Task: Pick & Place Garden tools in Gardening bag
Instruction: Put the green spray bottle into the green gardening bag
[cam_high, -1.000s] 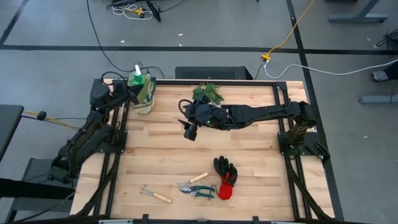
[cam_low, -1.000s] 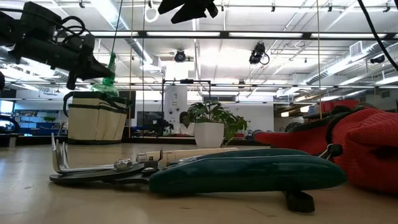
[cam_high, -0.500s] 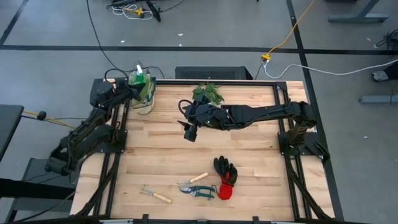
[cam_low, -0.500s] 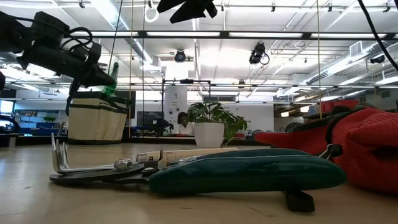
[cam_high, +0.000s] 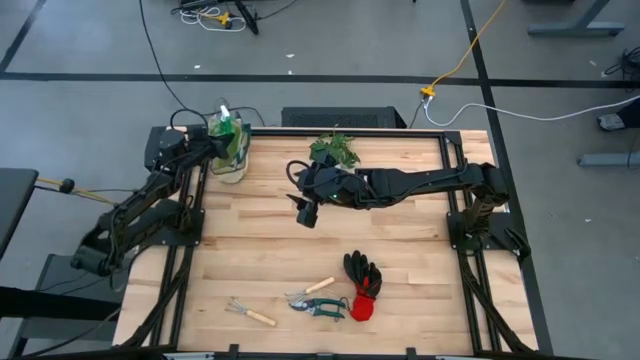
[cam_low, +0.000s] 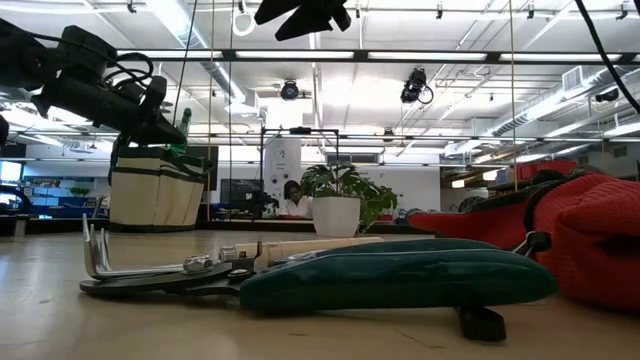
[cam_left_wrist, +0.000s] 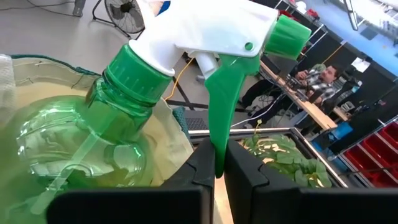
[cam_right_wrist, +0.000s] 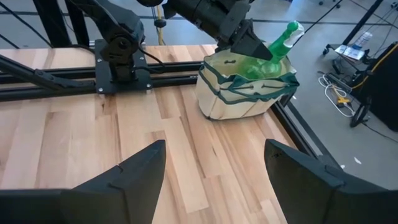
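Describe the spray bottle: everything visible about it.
The spray bottle is clear green plastic with a white head and a green trigger and nozzle. It sits tilted, its body down inside the bag at the table's far left corner, head sticking out. The left claw is shut on its trigger.

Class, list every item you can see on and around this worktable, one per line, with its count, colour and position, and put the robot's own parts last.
Gardening bag: one, beige with dark trim, far left corner of table.
Spray bottle: one, green with white head, standing in the bag.
Potted plant: one, green leaves, white pot, far edge, middle.
Gloves: one pair, black and red, near side.
Pruning shears: one, teal handles, left of the gloves.
Hand rakes: two, wooden handles, near left and by the shears.
Left gripper: shut on the bottle's trigger.
Right gripper: open, over mid-table.
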